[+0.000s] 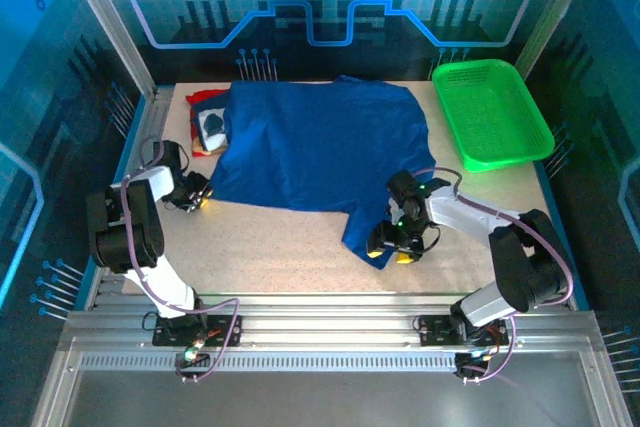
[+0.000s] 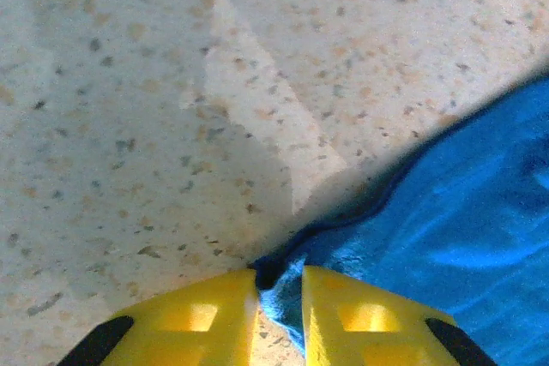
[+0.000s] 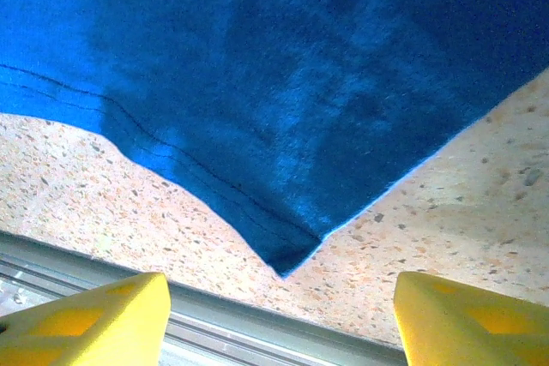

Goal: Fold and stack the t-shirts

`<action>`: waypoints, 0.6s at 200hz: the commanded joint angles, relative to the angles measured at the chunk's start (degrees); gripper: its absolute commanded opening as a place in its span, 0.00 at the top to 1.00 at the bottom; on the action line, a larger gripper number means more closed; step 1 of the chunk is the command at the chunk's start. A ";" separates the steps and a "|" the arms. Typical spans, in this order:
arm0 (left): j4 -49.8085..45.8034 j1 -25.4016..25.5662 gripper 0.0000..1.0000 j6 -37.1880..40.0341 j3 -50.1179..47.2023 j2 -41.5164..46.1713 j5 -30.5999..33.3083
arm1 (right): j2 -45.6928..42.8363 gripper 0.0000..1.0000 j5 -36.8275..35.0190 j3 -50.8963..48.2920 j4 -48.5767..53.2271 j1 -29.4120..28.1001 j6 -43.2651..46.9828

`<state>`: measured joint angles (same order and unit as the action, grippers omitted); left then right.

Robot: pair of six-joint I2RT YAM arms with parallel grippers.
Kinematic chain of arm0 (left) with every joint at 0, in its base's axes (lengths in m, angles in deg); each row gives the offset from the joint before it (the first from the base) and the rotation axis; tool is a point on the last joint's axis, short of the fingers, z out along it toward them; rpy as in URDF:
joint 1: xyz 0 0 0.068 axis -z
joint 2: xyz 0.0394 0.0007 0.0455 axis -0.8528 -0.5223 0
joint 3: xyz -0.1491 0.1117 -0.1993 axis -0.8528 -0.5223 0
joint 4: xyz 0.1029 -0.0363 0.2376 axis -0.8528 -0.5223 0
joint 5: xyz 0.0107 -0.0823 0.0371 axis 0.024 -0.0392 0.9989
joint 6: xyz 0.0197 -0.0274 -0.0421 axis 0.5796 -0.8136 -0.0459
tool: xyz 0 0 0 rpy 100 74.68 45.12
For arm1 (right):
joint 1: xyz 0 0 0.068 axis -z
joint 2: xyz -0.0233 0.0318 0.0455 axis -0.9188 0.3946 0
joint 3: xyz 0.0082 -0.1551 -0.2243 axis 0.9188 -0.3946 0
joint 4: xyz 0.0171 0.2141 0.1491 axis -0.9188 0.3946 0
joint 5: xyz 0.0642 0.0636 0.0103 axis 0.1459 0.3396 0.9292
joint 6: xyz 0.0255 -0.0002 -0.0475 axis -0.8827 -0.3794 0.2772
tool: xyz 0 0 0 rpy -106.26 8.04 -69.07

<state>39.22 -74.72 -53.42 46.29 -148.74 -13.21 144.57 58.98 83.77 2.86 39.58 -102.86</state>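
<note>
The blue t-shirt (image 1: 310, 147) lay spread across the tabletop (image 1: 270, 247), its near-left corner pinched in the clenched left hand (image 2: 279, 285), while the right hand (image 3: 281, 291), released and gaping, hovered just short of the near-right corner.

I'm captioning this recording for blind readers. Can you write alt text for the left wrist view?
The two yellow fingers of the left gripper pinch the edge of a blue t-shirt lying on a speckled table. The cloth spreads across the lower right, with bare tabletop above and to the left.
</note>
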 commanded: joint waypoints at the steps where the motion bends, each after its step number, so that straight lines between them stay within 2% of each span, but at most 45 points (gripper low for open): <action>1: 6.39 1.23 0.92 1.42 -0.76 -3.25 -3.51 | 2.26 0.31 1.25 0.18 0.26 -1.77 -0.24; 31: 7.19 1.27 1.00 1.98 -2.54 -2.31 -3.73 | 5.94 0.34 1.17 -0.16 -1.53 -2.42 -0.24; 57: 7.88 1.27 1.00 2.50 -3.49 -1.70 -4.05 | 8.94 0.36 -0.28 1.22 -2.85 -2.88 -0.33; 73: 8.22 1.27 1.00 2.71 -3.79 -1.42 -4.34 | 11.15 0.41 -1.65 1.93 -3.14 -2.88 0.25; 82: 8.43 1.27 1.00 2.86 -3.84 -1.29 -4.61 | 12.66 0.50 -2.29 4.41 -3.34 -2.95 0.52; 93: 8.31 1.27 1.00 3.77 -3.83 -0.85 -4.82 | 14.47 0.76 -3.76 5.51 -3.19 -2.91 0.57; 100: 8.02 1.27 1.00 4.32 -3.86 -0.30 -4.91 | 15.42 0.87 -5.30 6.43 -2.45 -2.96 0.87; 111: 7.60 1.27 1.00 4.96 -4.20 0.56 -4.83 | 16.48 1.00 -8.10 7.89 -0.39 -2.84 1.41; 120: 7.31 1.27 1.00 5.40 -4.46 1.33 -4.77 | 16.34 1.00 -9.75 8.49 0.92 -2.58 1.27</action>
<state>41.95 -74.92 -50.75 43.76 -147.10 -13.08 157.90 52.95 90.11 10.20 37.89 -102.82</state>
